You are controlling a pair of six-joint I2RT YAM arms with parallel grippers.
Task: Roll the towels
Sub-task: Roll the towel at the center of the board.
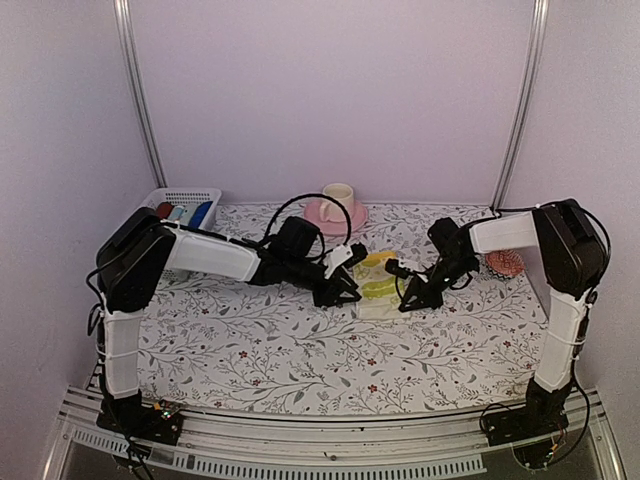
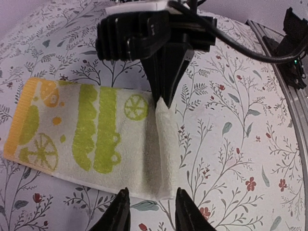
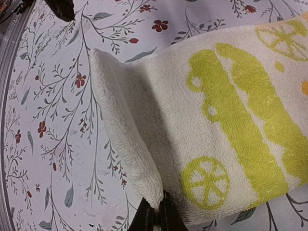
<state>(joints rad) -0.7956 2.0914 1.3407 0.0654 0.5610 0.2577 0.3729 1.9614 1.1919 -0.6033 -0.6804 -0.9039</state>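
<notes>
We're starting the roll: the pale yellow towel (image 2: 91, 130) lies on the desk (image 2: 226, 144), near end folded up. The right tool (image 3: 153, 211) pinches that fold, the left tool (image 2: 151, 197) hovers above it unclenched (next, roll it evenly toward the far end).

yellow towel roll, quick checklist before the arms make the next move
1. Right gripper shut on the rolled edge: ok.
2. Left gripper gripping its end of that edge: not ok, jaws apart, hovering above it.
3. Rest of the yellow towel flat on the table: ok.
4. Roll tight and even across the width: cannot tell.
5. Cup and saucer clear of the towel: ok.
</notes>
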